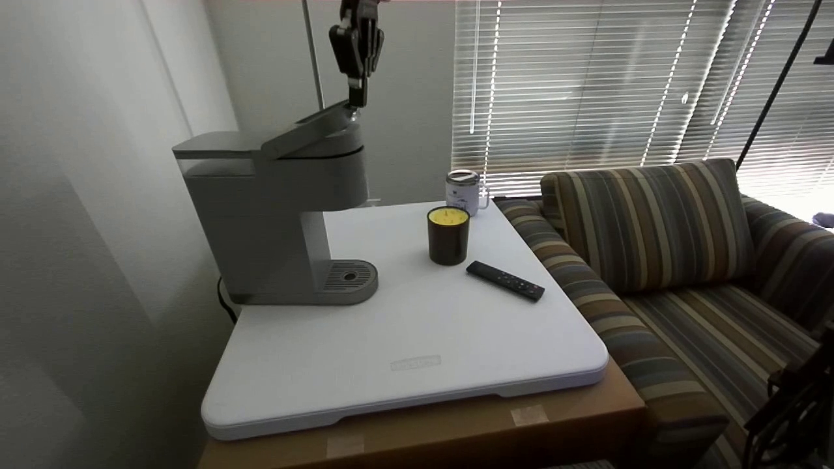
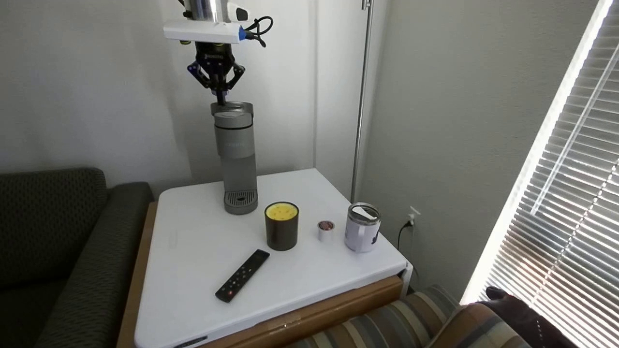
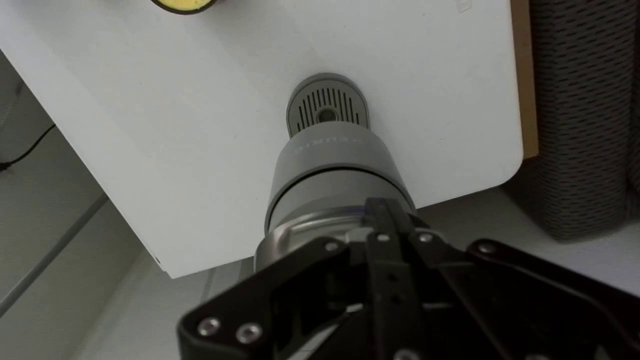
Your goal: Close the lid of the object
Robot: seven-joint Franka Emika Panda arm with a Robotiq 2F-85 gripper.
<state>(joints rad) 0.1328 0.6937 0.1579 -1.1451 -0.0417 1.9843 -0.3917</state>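
Observation:
The tall grey coffee machine [image 1: 267, 228] stands on the white tabletop; it also shows in an exterior view [image 2: 235, 142] and in the wrist view [image 3: 335, 150]. Its grey lid [image 1: 306, 135] is partly raised, tilted with its front edge up and a narrow wedge-shaped gap over the head. My gripper [image 1: 357, 102] is above the lid's front edge, its fingertips at or touching that edge. In an exterior view the fingertips [image 2: 221, 101] meet one side of the lid [image 2: 240, 107]. In the wrist view the fingers [image 3: 382, 205] are together with nothing between them, and hide part of the lid [image 3: 280, 245].
A dark jar with yellow top [image 2: 282, 227], a black remote [image 2: 243, 275], a small pod [image 2: 326, 231] and a lidded mug [image 2: 361, 229] stand on the white tabletop [image 1: 365, 352]. A wall is behind the machine. A striped armchair [image 1: 651, 260] adjoins the table.

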